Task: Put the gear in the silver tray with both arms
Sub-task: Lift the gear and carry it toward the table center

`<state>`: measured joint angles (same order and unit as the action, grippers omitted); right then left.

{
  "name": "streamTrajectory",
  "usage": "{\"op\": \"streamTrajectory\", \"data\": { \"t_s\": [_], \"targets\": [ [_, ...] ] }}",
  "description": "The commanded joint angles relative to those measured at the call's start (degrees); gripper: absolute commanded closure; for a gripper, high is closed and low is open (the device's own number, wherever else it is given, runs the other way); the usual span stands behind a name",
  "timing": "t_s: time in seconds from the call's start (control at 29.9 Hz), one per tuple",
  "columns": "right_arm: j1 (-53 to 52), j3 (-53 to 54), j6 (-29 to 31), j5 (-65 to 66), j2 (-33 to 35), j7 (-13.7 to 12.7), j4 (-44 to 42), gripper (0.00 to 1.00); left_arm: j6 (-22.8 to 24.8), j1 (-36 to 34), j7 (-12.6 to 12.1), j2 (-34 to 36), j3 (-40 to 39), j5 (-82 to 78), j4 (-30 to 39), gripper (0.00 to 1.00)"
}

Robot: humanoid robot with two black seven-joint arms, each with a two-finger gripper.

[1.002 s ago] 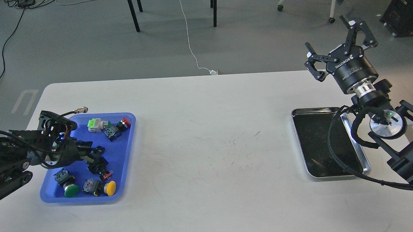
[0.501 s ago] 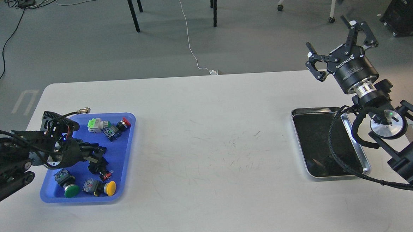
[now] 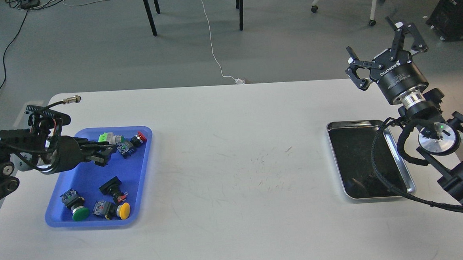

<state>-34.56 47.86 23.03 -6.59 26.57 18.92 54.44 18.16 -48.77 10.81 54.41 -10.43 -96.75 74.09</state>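
Two trays sit well apart on the white worktop [image 3: 234, 177]: a blue tray [image 3: 81, 181] at the left holding several push-button switches, and the silver tray [image 3: 405, 174] at the right, a shiny rectangle with rounded corners, a raised rim and a dark, reflective, bare bottom. Over the blue tray the left gripper [image 3: 102, 152] points right, its dark fingers too close-set to tell whether they are apart or pinching anything. Beyond the silver tray's far right corner the right gripper [image 3: 381, 47] is raised, its fingers spread wide.
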Motion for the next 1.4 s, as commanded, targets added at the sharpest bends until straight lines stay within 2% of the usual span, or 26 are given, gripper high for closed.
{"op": "streamTrajectory", "data": {
  "t_s": [0.0,0.07,0.17,0.37,0.57,0.7,0.87,0.94,1.07,1.24,1.37],
  "targets": [
    [0.2,0.6,0.0,0.0,0.2,0.0,0.3,0.01,0.0,-2.4,-0.5,-0.1,-1.5,0.2,4.5,0.81],
    [0.2,1.3,0.0,0.0,0.9,0.0,0.8,0.01,0.1,-4.4,-1.2,-1.8,-1.2,0.1,6.2,0.81],
    [0.2,1.1,0.0,0.1,2.2,0.0,1.1,0.01,0.8,-5.7,-3.8,-8.1,-0.8,-0.5,5.5,0.81],
    [0.8,1.8,0.0,0.1,5.5,0.0,1.7,0.01,6.0,-10.0,-6.4,-21.8,-0.6,-3.2,2.0,0.81],
    [-2.9,2.3,-1.8,0.1,6.4,-1.1,1.6,0.01,6.5,-9.8,-8.5,-35.3,2.3,-6.9,-4.5,0.82],
    [-10.1,0.8,-1.9,0.2,6.3,-3.3,0.1,0.01,6.4,-9.5,-10.2,-41.6,4.5,-8.4,-5.6,0.82],
    [-18.3,-5.1,-1.9,0.2,4.6,-3.5,-3.5,0.01,6.4,-9.6,-10.8,-47.3,5.6,-11.5,-5.7,0.82],
    [-20.4,-7.4,-1.8,0.2,1.9,-3.5,-4.7,0.01,6.4,-9.6,-10.9,-49.3,6.2,-11.9,-6.5,0.82],
    [-21.9,-9.2,-1.8,0.3,-2.7,-3.5,-6.1,0.01,5.8,-9.5,-10.9,-54.4,7.6,-12.0,-11.8,0.82],
    [-22.3,-9.2,-1.9,0.3,-6.2,-3.4,-7.4,0.01,1.7,-9.4,-10.8,-54.4,8.0,-12.3,-19.5,0.82],
    [-22.2,-9.2,-1.9,0.3,-6.4,-3.4,-7.4,0.01,-0.3,-9.2,-10.7,-54.4,10.5,-12.4,-21.8,0.82]
  ]
}}
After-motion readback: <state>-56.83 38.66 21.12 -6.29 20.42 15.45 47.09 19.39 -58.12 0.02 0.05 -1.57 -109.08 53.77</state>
